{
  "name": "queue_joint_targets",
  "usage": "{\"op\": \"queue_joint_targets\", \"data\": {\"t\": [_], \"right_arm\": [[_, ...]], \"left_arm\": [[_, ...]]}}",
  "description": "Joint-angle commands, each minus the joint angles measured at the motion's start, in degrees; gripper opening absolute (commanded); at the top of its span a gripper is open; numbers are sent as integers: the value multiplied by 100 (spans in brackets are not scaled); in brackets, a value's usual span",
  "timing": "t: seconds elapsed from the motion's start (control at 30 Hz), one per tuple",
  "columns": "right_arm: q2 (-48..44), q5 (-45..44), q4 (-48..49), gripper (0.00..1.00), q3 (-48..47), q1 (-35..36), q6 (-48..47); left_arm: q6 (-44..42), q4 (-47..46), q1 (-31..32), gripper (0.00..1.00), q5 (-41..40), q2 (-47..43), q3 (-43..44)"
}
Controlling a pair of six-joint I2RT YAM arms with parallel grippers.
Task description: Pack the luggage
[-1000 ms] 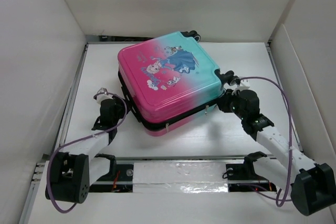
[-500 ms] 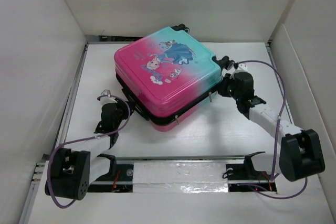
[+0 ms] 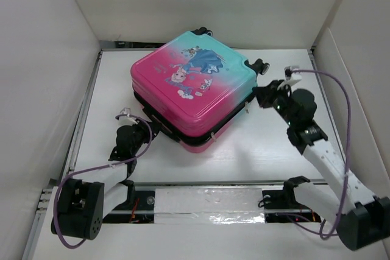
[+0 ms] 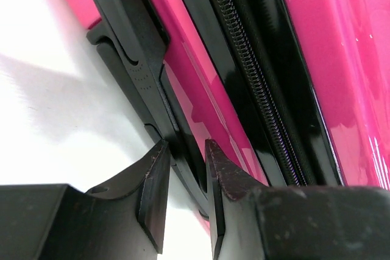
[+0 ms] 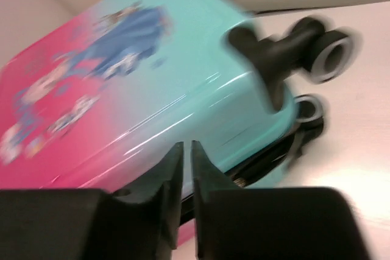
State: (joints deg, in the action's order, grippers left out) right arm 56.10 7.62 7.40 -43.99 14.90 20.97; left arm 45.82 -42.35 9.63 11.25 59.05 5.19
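The luggage [image 3: 192, 86] lies flat and closed on the white table, pink at the near left, teal at the far right, with its wheels [image 3: 261, 65] at the far right corner. My left gripper [image 3: 150, 130] is at its near left side. In the left wrist view, the left gripper [image 4: 186, 147] is shut on the black handle [image 4: 131, 59], beside the zipper [image 4: 256, 83]. My right gripper [image 3: 259, 94] is at the right side of the case. In the right wrist view, the right gripper [image 5: 187, 144] is shut and empty, just off the teal shell [image 5: 201, 77].
White walls [image 3: 49, 59] enclose the table on the left, back and right. A metal rail [image 3: 207, 202] runs along the near edge between the arm bases. Purple cables [image 3: 341, 89] loop off both arms.
The luggage has turned anticlockwise and shifted slightly left, its wheeled corner swinging toward the back. My left gripper closed on the handle. My right arm rose.
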Motion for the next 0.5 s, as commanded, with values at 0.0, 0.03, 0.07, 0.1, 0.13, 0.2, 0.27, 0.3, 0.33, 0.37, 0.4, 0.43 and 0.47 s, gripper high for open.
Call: {"op": "queue_joint_targets", "data": {"t": [0.0, 0.03, 0.07, 0.1, 0.13, 0.2, 0.27, 0.3, 0.33, 0.37, 0.4, 0.43, 0.47], "right_arm": [[-746, 713, -317, 4, 723, 793, -207], [-888, 697, -431, 0, 951, 1031, -303], [-1012, 636, -711, 0, 1023, 1442, -322], [-1135, 531, -931, 0, 1067, 1620, -365], [-1345, 435, -1046, 0, 1111, 1787, -409], [-1513, 49, -1346, 5, 1155, 2139, -418], [-1671, -93, -1460, 17, 1295, 2263, -436], [-1716, -189, -1443, 24, 1374, 2316, -427], [-1733, -208, -1417, 38, 1462, 2316, -375], [-1768, -225, -1364, 42, 1620, 2316, -357], [-1795, -469, -1399, 46, 1682, 2316, -331], [-1821, -585, -1382, 47, 1752, 2316, -252], [-1848, -595, -1251, 47, 1814, 2316, -234]], "left_arm": [[-57, -694, 232, 0, 1336, 63, -106], [-47, -739, 346, 0, 1310, 185, -97], [-65, -749, 512, 0, 1197, 247, 16], [-65, -757, 1010, 0, 1013, 326, 95], [-108, -670, 1224, 0, 689, 431, 201], [-170, -442, 1671, 0, 145, 441, 535], [-161, -441, 1840, 0, -87, 467, 684], [-127, -450, 1841, 0, -114, 511, 711], [-74, -519, 1893, 0, -96, 616, 703], [13, -607, 1894, 0, -70, 678, 642], [49, -799, 1894, 0, -26, 748, 615], [84, -880, 2076, 0, 26, 905, 597], [102, -907, 2191, 0, -17, 976, 606]]}}
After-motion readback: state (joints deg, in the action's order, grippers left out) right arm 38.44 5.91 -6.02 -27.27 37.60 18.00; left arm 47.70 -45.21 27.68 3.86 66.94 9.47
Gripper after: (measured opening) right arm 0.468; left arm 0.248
